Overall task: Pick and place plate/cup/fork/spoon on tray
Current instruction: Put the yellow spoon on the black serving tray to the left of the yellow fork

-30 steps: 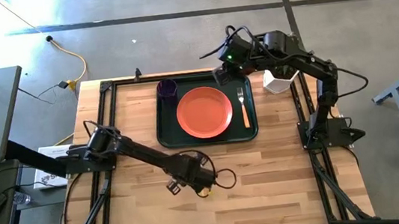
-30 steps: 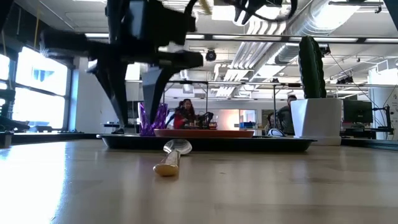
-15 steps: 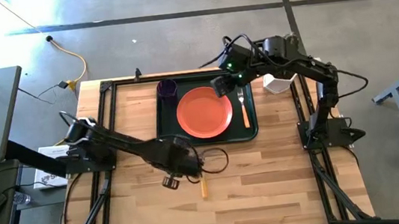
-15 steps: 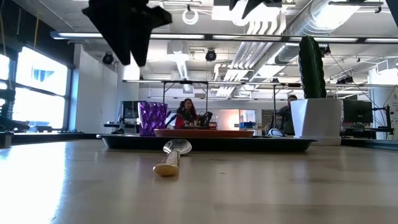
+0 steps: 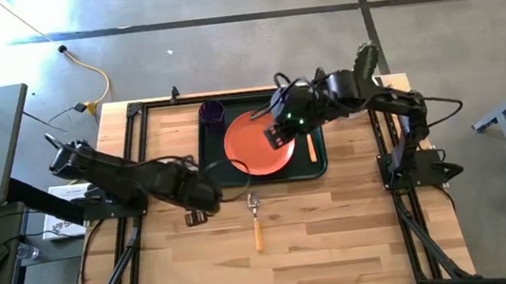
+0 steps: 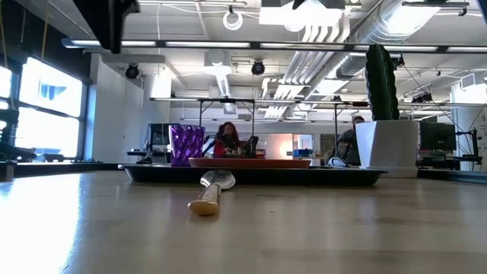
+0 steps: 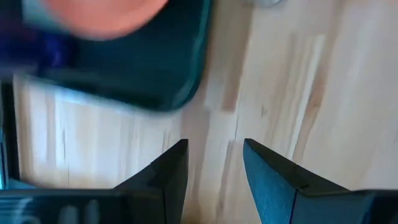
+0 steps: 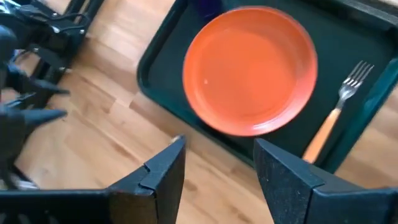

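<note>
The dark green tray (image 5: 210, 166) holds the orange-red plate (image 5: 252, 147), the purple cup (image 5: 212, 113) at its far left corner and the fork (image 5: 309, 140) along its right side. The spoon (image 5: 257, 223) lies flat on the table just in front of the tray, bowl toward it; it also shows in the low view (image 6: 209, 194). My left gripper (image 5: 205, 205) is open and empty, left of the spoon, near the tray's near left corner (image 7: 155, 81). My right gripper (image 5: 276, 137) is open and empty above the plate (image 8: 252, 78).
A white pot with a green cactus (image 6: 388, 144) stands by the tray's far right corner, under my right arm in the high view. Bare wood lies in front of the tray and on both sides of the spoon.
My left gripper has gone up and toward the table's left edge, away from the spoon, which stays flat on the table. My right gripper has gone from the tray's far right corner toward the left and near, over the plate.
</note>
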You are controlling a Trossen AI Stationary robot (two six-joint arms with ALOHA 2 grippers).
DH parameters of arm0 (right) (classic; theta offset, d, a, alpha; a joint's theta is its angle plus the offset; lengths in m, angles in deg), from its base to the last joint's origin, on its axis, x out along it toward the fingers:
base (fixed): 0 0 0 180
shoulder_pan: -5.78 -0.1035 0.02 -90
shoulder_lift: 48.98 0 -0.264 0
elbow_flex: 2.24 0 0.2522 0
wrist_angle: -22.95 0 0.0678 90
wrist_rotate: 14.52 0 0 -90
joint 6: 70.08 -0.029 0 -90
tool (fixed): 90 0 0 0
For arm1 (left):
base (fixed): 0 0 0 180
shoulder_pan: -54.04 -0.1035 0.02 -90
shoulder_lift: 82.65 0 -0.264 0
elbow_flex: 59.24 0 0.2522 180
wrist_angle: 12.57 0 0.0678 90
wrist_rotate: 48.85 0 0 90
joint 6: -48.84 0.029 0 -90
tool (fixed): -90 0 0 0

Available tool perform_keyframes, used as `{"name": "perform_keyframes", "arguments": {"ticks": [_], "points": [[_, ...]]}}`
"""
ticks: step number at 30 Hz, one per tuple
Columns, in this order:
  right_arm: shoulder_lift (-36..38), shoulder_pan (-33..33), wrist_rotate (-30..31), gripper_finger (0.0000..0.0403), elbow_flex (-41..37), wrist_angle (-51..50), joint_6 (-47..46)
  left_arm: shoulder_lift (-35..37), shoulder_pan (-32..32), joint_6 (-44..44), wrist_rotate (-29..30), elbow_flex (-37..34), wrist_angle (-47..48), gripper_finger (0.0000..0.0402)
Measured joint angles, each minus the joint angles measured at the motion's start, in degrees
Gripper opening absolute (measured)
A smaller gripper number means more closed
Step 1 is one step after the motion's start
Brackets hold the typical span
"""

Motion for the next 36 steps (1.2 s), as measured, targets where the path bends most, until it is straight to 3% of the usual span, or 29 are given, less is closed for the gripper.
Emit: {"name": "perform_keyframes", "arguments": {"ticks": [6,13,36], "points": [[-2.28,-4.28,-0.22,0.0181,0.0,0.23,-6.05,3.02,0.0,-9.94,1.95,0.0,8.36,0.0145],[-6.97,-8.24,-0.63,0.0181,0.0,1.12,-10.87,7.1,0.0,-13.29,4.1,0.0,8.44,0.0145],[-25.08,-15.89,-5.6,0.0181,-0.04,7.14,-22.24,15.57,-0.02,-14.36,7.08,0.02,8.43,0.0145]]}}
